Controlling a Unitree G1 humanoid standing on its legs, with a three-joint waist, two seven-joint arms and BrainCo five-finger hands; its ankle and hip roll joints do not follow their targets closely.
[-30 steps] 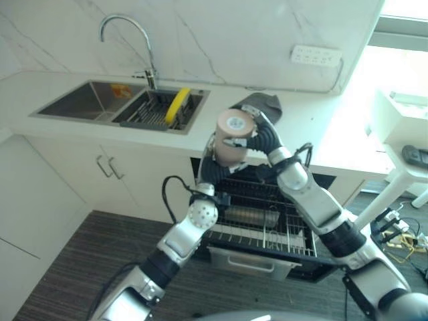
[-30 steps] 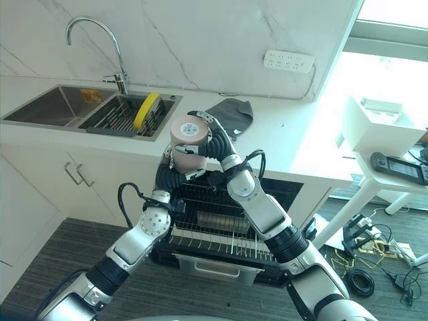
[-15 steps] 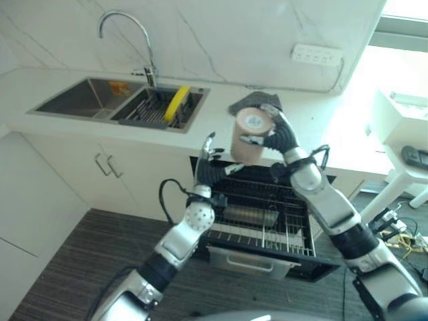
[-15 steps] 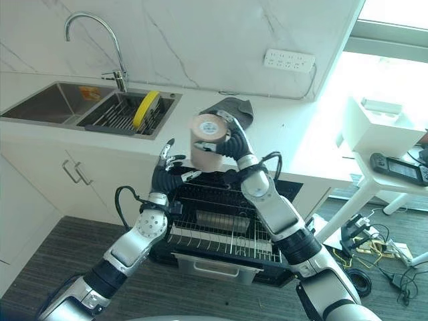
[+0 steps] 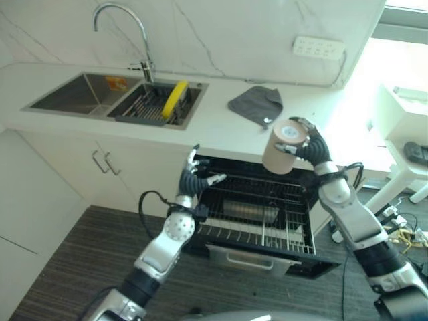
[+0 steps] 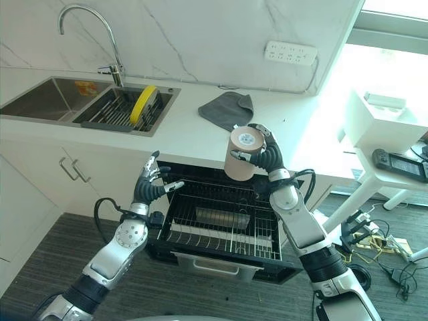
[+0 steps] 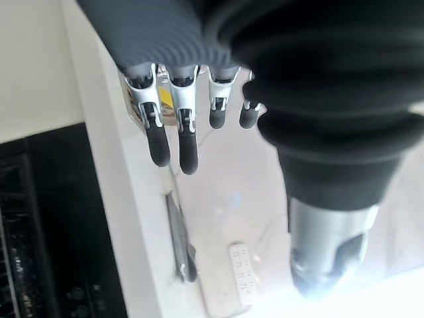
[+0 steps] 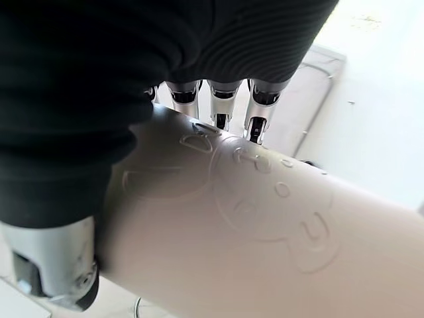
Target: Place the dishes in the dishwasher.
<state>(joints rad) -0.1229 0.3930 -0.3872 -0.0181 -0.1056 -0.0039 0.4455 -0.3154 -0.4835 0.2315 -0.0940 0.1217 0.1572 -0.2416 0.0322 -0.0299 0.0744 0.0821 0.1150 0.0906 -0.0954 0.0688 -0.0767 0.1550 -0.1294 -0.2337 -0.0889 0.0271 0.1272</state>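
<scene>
While the right hand [image 6: 266, 155] curls its fingers and thumb round a tan cup [image 6: 242, 153], it holds that cup in the air above the open dishwasher [image 6: 221, 224] and just in front of the counter's edge; the cup is tipped so that its round base faces up toward the head camera — in the right wrist view its side [image 8: 265, 218] shows embossed shapes, with the fingertips [image 8: 257, 130] pressed against it. Lower and to the left, the left hand [image 5: 193, 177] is raised before the dishwasher's front with its fingers spread and straight, holding nothing; its own wrist view shows the dark-tipped fingers [image 7: 169, 136] extended and apart from the thumb. The dishwasher's wire rack [image 6: 212, 231] is pulled out, and a metallic, cylinder-like item [image 6: 215, 217] lies on its side inside it. On the white counter [image 6: 174, 134] behind, a grey cloth [image 6: 227, 109] lies crumpled near the wall; farther left, a sink [image 6: 47, 97] sits under a curved tap [image 6: 87, 27], and in its right basin a drainer basket [image 6: 114, 114] holds a yellow plate [image 6: 142, 105] standing on edge.
</scene>
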